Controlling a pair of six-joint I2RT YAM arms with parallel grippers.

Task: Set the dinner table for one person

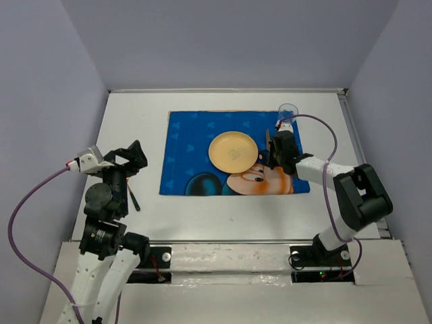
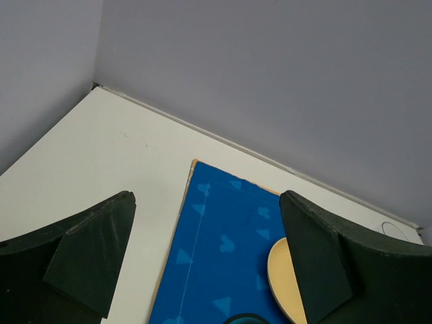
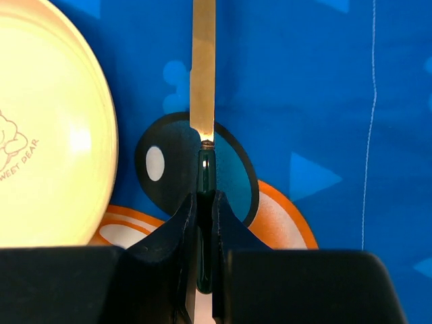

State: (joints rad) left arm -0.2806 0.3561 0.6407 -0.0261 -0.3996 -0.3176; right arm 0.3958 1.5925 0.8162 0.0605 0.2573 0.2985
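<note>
The dinner table is a white top with a blue cartoon-mouse placemat on it. A pale yellow plate lies in the middle of the mat. My right gripper hovers just right of the plate, shut on the dark green handle of a knife. The steel blade points away over the mat, beside the plate. My left gripper is open and empty over the bare table left of the mat. Its view shows the mat and the plate's edge between its fingers.
A clear cup stands on the mat's far right corner; its rim also shows in the left wrist view. A thin dark utensil lies on the table beside the left arm. Lavender-grey walls close in three sides.
</note>
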